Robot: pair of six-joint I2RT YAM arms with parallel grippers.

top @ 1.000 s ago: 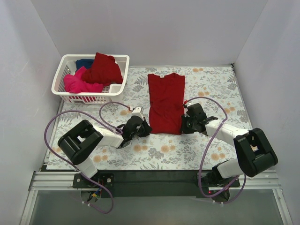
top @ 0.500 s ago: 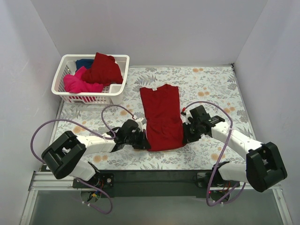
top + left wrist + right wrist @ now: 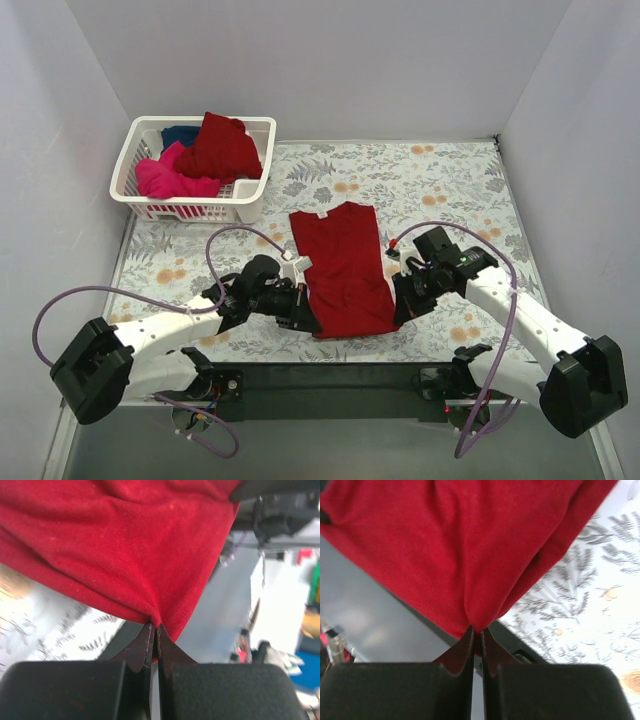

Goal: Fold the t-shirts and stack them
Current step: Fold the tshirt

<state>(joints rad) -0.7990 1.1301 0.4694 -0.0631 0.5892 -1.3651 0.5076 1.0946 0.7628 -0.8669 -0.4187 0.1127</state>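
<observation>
A dark red t-shirt (image 3: 340, 265) lies lengthwise on the flowered table, folded narrow, its collar at the far end. My left gripper (image 3: 312, 322) is shut on its near left corner, and the pinched red cloth (image 3: 145, 550) fills the left wrist view. My right gripper (image 3: 399, 310) is shut on its near right corner, with red cloth (image 3: 455, 550) bunched at the jaw tips. A second dark red shirt (image 3: 220, 145), a hot pink one (image 3: 170, 178) and a dark blue one (image 3: 180, 133) lie in the basket.
The white lattice basket (image 3: 190, 208) stands at the far left of the table. The table's near edge and the black base rail (image 3: 330, 385) run just below the shirt's hem. Purple cables (image 3: 225, 245) loop over the table beside both arms.
Both grippers have pulled the dark red shirt toward the near edge and slightly left, still gripping its near corners. The basket and its shirts have not moved.
</observation>
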